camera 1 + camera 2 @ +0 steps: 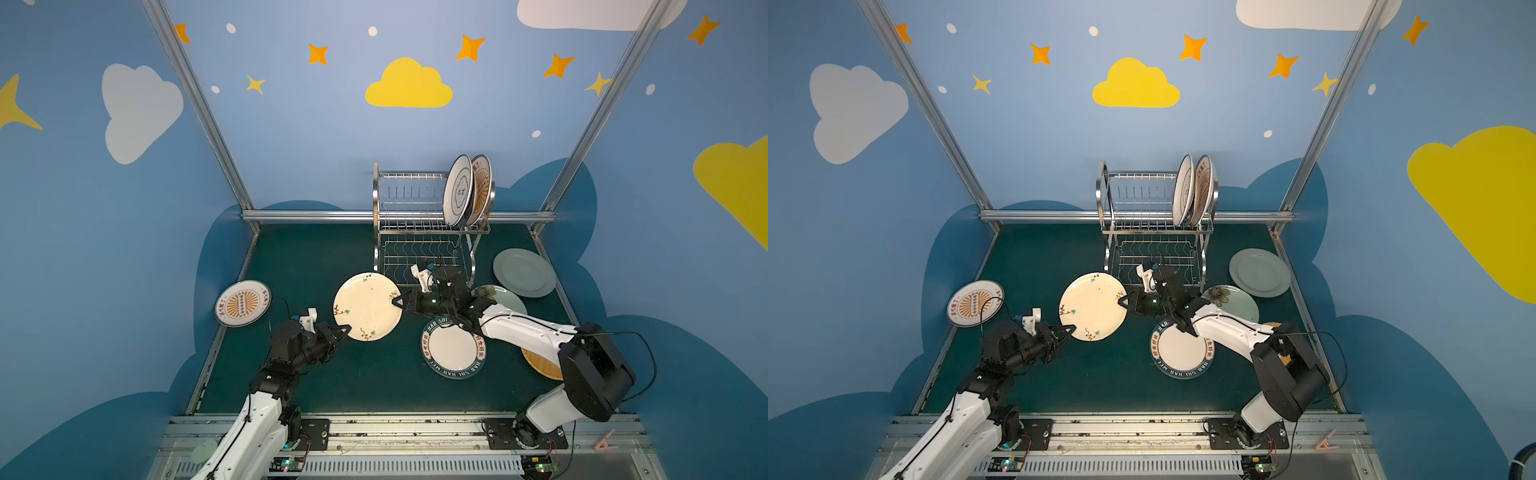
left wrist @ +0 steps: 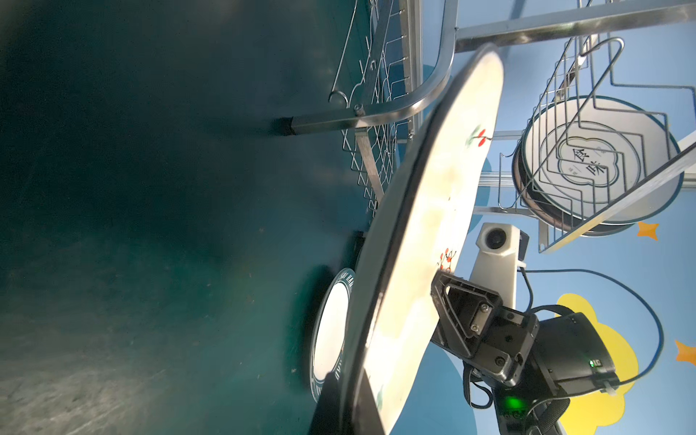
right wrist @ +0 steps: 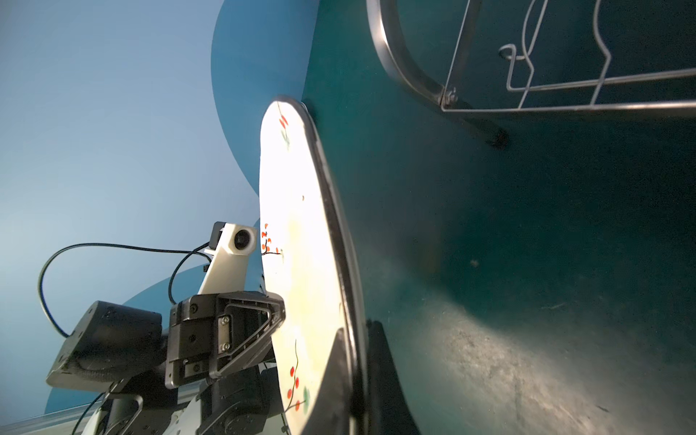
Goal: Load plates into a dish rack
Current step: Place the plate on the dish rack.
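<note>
Blue walls (image 1: 316, 137) painted with clouds (image 1: 408, 85) and orange stars (image 1: 318, 54), aluminium posts (image 1: 196, 99) at both far corners, dark green mat (image 1: 365, 386) as work surface, metal rail (image 1: 395, 430) along near edge, pink clip (image 1: 604, 441) near right.

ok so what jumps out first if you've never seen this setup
The round cream plate with red berry sprigs at the middle of the dark green table, pinched at opposite rims by the left arm's fingers and the right arm's fingers. Behind it, the shiny steel wire dish rack stands at the back edge, with two round plates upright at the right end of its top tier.
</note>
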